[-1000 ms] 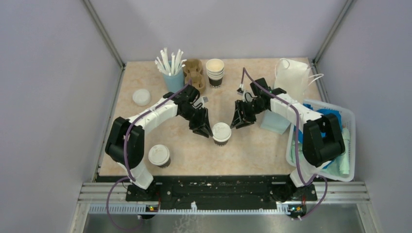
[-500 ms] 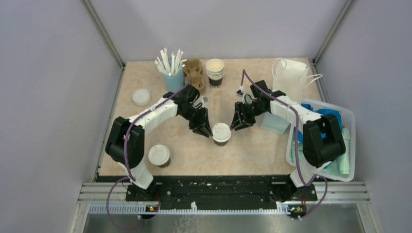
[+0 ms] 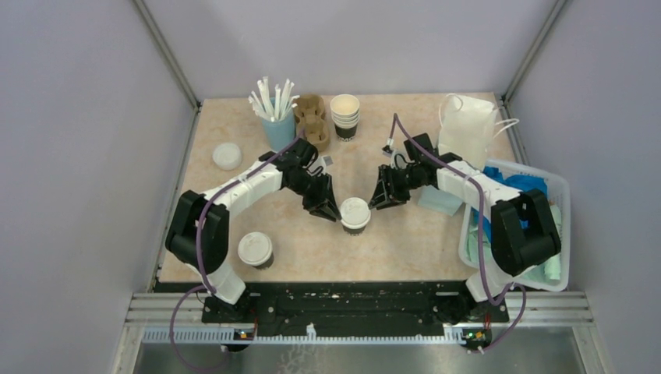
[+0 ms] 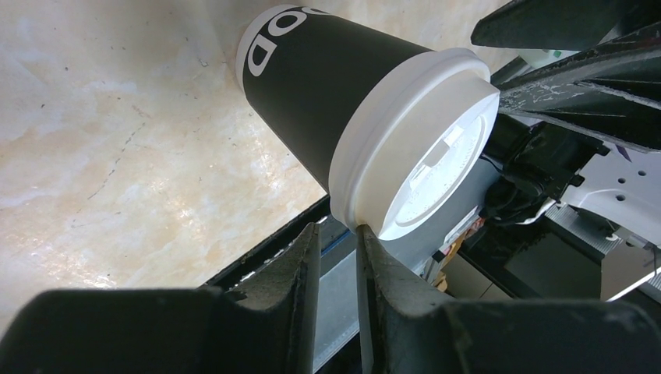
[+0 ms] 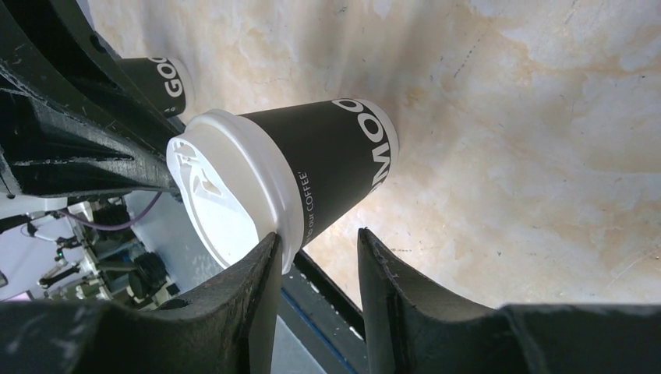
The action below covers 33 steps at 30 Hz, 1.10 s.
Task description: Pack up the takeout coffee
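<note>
One takeout coffee cup, dark brown with a white lid, stands mid-table between both grippers. It also shows in the left wrist view and the right wrist view. My left gripper is on its left with its jaws almost together and nothing between them; one fingertip touches the lid rim. My right gripper is on its right, slightly open and empty; one fingertip touches the lid rim. A second lidded cup stands near the front left and shows in the right wrist view.
At the back stand a light blue cup of straws, a brown cardboard carrier and a stack of open cups. A loose white lid lies at the left. A white paper bag and a plastic basket are at the right.
Almost nothing. The right arm's elbow has shifted a little to the right. Both grippers stay against the middle cup's lid, and the cup has not visibly moved.
</note>
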Tool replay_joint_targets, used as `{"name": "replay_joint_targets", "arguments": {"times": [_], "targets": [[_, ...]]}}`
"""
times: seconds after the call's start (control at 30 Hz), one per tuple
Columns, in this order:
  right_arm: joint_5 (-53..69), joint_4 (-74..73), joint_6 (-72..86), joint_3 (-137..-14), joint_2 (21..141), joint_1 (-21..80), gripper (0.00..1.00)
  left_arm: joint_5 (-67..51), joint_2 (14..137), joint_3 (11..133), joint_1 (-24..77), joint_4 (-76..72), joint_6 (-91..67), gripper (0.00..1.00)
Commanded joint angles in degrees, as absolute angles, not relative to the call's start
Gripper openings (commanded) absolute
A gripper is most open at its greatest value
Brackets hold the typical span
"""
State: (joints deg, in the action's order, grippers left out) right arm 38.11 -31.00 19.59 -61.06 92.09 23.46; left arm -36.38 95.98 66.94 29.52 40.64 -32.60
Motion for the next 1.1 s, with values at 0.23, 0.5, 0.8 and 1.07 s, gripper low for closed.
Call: {"name": "replay_joint_targets", "arguments": {"times": [0.23,0.5,0.8,1.07], "targets": [[29.5,-36.8,16.0,-62.8,94.7,25.6,0.41,-17.6,101.1,70.0,31.8,47.3,-27.9,0.31],[35.1,-36.9,17.4,-66.1,93.9,25.6,0.45,-18.1,99.1,79.1,31.7,48.4,-28.9,0.36],[35.6,-41.5,15.9,-71.9,92.4,25.6,0.52,-18.4,97.1,80.7,31.7,50.4,-28.6,0.44],[40.7,-38.5,16.5,-72.1,94.7,25.7,0.72,-15.2,94.2,83.5,31.6,54.6,-26.3,0.52]]}}
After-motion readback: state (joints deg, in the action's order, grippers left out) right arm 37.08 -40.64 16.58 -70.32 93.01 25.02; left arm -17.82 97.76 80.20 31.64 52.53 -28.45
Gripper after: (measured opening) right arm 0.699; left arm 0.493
